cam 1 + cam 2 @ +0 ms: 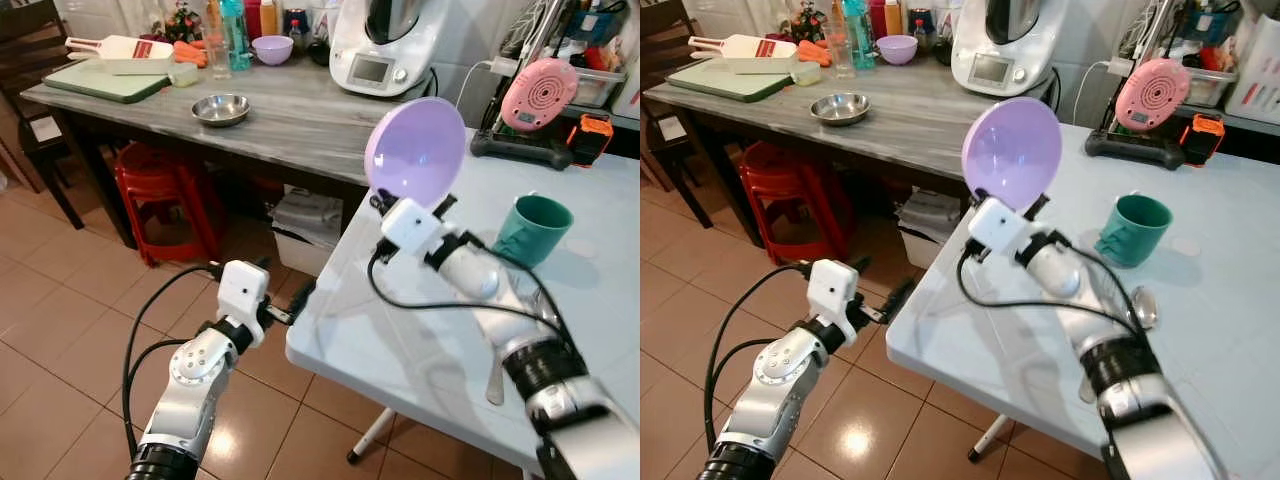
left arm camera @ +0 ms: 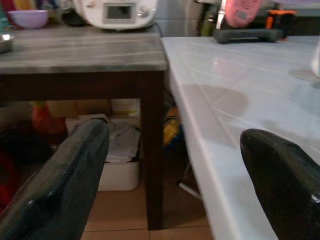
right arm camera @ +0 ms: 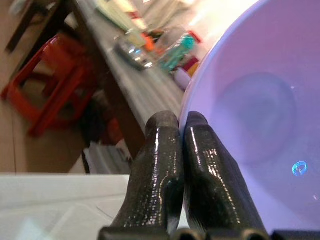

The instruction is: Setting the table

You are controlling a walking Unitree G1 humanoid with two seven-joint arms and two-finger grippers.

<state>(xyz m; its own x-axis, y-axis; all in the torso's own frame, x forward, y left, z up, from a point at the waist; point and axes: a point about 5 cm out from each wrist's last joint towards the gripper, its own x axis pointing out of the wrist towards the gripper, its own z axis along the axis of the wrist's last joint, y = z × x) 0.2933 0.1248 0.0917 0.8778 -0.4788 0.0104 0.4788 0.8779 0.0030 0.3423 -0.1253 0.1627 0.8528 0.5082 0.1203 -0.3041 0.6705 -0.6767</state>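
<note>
Bowl, lilac plastic, is held up on edge above the white table, its hollow facing the head camera. Right gripper has it by the rim: the two black fingers are pressed tight together on the rim's lower edge, with the bowl's inside filling the space just beyond them in the right wrist view. Bowl is clear of the tabletop, not yet set down.

Already on the white table: a teal mug just beyond and to the outer side of the right gripper, and a spoon lying alongside the right forearm, partly hidden by it. Those two pieces look placed; the bowl is the piece in hand.

Left gripper hangs low off the table's near corner, fingers spread wide, holding nothing; table edge runs just ahead of it.

Judgement: the setting is partly done. Left to do: level the bowl and lower it onto the bare tabletop below the gripper, near the mug and spoon, then let go.

A second lilac bowl and a steel dish sit on the grey wooden counter well beyond the grippers, untouched.
</note>
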